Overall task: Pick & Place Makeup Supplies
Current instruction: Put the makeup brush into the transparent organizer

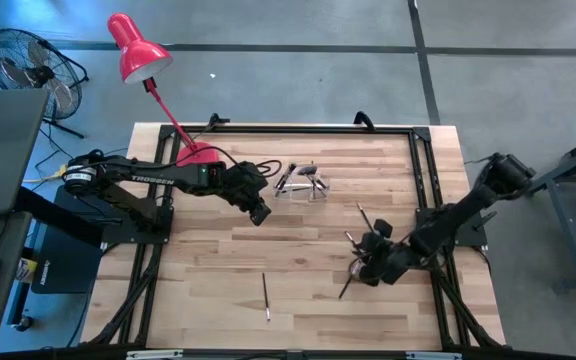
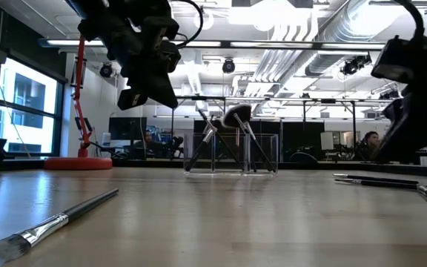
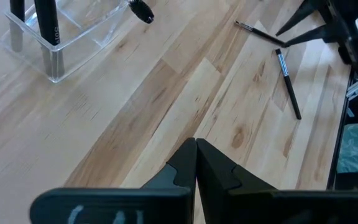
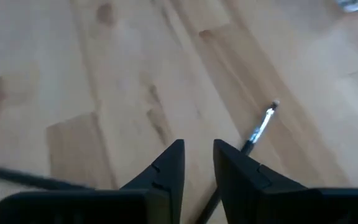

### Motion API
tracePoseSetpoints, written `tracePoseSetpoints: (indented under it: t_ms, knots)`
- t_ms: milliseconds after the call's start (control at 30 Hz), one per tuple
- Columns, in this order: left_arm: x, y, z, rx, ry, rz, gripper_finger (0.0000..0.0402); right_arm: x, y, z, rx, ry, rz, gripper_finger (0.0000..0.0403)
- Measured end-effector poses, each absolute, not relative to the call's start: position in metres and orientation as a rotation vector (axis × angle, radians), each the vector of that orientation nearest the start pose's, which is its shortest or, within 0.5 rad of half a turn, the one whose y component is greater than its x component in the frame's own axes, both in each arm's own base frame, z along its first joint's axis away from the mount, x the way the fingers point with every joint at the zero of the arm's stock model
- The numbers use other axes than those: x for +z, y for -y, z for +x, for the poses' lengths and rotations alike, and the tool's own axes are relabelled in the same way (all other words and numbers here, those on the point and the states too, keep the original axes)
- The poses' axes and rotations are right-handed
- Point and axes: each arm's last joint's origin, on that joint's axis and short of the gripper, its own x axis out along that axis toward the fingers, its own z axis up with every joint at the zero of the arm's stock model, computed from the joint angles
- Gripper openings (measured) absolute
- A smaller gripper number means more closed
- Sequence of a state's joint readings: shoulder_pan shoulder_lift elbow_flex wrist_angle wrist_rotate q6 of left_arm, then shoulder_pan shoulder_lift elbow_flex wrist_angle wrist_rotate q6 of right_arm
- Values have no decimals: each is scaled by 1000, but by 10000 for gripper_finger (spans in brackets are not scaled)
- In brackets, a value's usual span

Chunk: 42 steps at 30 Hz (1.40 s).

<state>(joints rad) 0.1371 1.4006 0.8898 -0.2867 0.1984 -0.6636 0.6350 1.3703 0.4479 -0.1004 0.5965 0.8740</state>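
Hovered low over the right side of the pale, grained wooden table (image 1: 218, 270), right gripper (image 4: 197, 155) with jaws narrowed to a slim gap and nothing visibly pinched, probably lined up on the thin dark silver-tipped brush (image 4: 258, 132) just beside its fingertips. Lay loose near it, two more slender dark brushes (image 3: 288, 84), well apart from the lone flat-bristled brush (image 2: 54, 221) toward the table's front. Stood leaning in the small clear plastic holder (image 1: 300, 186), several placed pieces, fluffy black head among them. Hung raised beside that holder, left gripper (image 3: 196, 163), fingers pressed together, empty, seemingly waiting.
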Motion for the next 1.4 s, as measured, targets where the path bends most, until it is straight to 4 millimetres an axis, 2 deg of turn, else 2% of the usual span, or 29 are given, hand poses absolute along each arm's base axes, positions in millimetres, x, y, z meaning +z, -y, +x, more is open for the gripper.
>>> tracePoseSetpoints:
  t_ms: [200, 633, 833, 1033, 1133, 1233, 1400]
  knots:
    - [227, -33, 284, 206, -782, -760, 5, 129, -117, 184, -479, -662, 242, 74]
    - [227, -33, 284, 206, -782, -758, 5, 111, -108, 170, -507, -722, 257, 154]
    - [227, -33, 284, 208, -781, -758, 5, 110, -108, 171, -469, -746, 180, 167]
    - [227, -34, 284, 211, -780, -756, 5, 94, -106, 178, -490, -799, 142, 167]
    - [227, -34, 284, 220, -777, -752, 5, 86, -105, 183, -518, -791, 150, 160]
    - [227, -34, 284, 229, -775, -749, 5, 82, -105, 184, -534, -775, 144, 135]
    - [227, -34, 284, 231, -774, -751, 5, 81, -106, 185, -525, -777, 150, 50]
